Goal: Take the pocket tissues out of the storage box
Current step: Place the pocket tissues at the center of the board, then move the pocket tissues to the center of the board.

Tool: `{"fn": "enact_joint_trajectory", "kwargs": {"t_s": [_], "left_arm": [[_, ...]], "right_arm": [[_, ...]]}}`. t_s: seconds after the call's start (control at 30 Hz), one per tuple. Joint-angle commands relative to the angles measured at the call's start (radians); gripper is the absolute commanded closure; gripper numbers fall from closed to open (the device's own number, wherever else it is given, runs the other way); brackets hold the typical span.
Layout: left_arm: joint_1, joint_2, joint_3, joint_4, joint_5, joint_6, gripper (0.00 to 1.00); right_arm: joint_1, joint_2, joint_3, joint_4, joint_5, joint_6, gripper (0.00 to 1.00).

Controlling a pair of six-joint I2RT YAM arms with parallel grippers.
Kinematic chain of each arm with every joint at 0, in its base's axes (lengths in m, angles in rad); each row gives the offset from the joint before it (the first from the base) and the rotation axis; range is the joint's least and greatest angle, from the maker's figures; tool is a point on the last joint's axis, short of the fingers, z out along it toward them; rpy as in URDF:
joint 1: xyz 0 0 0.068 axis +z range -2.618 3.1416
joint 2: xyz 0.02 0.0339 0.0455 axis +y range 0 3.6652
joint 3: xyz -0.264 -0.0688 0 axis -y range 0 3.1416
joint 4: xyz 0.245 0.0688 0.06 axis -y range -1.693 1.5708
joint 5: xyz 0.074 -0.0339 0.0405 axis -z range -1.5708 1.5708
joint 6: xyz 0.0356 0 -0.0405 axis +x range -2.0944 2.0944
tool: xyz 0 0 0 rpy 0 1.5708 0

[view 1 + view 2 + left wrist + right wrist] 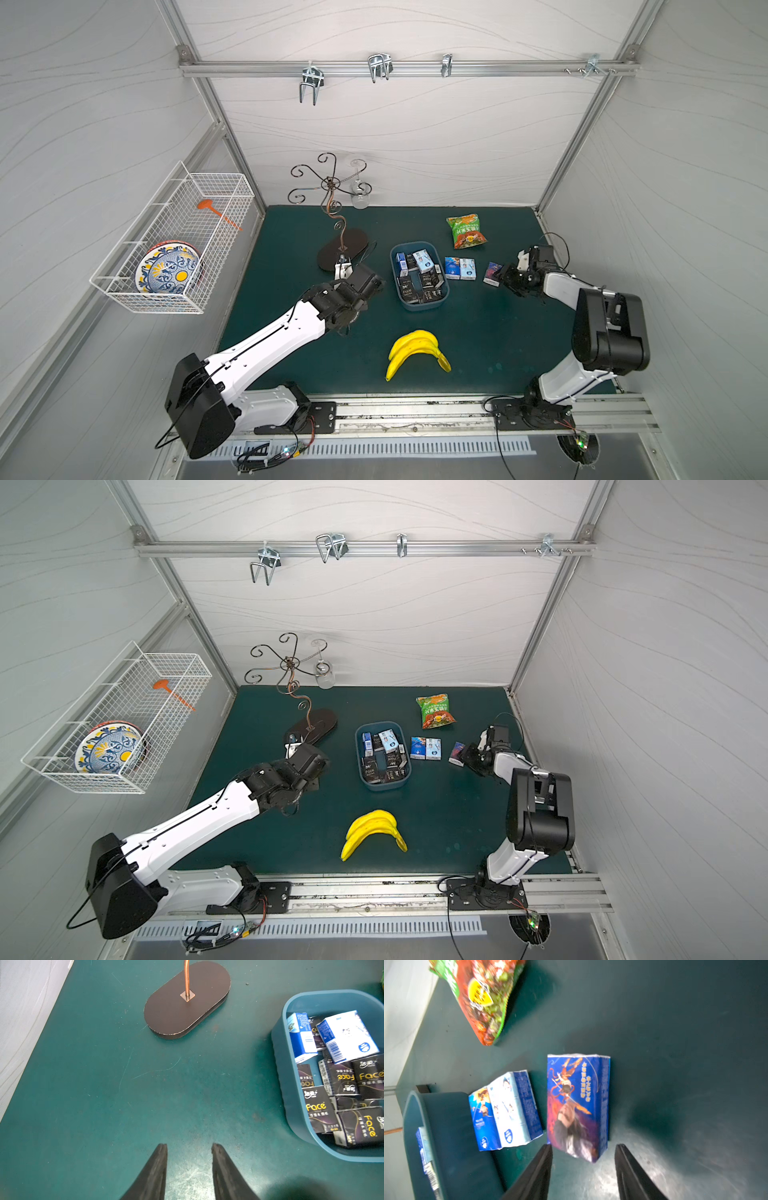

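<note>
The blue-grey storage box stands mid-table, holding several pocket tissues, mostly black packs and a few blue-white ones. Two blue-white packs lie side by side on the mat just right of the box. A third pack with a blue-purple picture lies further right. My right gripper is open, and that pack's near end lies just ahead of its fingertips. My left gripper hangs over bare mat left of the box, jaws apart and nothing between them.
A green-orange snack bag lies behind the loose packs. Yellow bananas lie in front of the box. A metal stand on a dark oval base is ahead of the left gripper. A white wire basket hangs on the left wall.
</note>
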Motion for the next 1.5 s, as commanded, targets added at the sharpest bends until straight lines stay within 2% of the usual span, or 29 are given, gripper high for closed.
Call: {"fn": "enact_joint_trajectory", "kwargs": {"t_s": [0.0, 0.27, 0.4, 0.67, 0.87, 1.3, 1.47], "left_arm": [[0.002, -0.003, 0.043, 0.02, 0.006, 0.009, 0.6], [0.002, -0.025, 0.035, 0.011, -0.003, 0.016, 0.6], [0.002, -0.025, 0.041, 0.002, -0.004, 0.018, 0.6], [0.002, -0.029, 0.037, 0.0, 0.004, 0.018, 0.6], [0.002, -0.04, 0.035, 0.003, 0.007, 0.021, 0.6], [-0.002, -0.028, 0.034, 0.017, 0.038, 0.021, 0.6], [-0.012, -0.028, 0.038, 0.014, 0.033, 0.017, 0.6]], "right_arm": [[-0.005, -0.027, 0.027, -0.057, 0.046, -0.014, 0.45], [-0.005, 0.071, 0.066, -0.056, 0.044, -0.018, 0.49], [-0.002, 0.145, 0.133, -0.094, 0.02, -0.044, 0.56], [0.067, 0.219, 0.266, -0.23, 0.108, -0.148, 0.74], [0.131, 0.265, 0.334, -0.315, 0.17, -0.282, 0.75], [0.136, 0.224, 0.298, -0.328, 0.267, -0.359, 0.75], [0.137, 0.221, 0.315, -0.332, 0.275, -0.355, 0.7]]}}
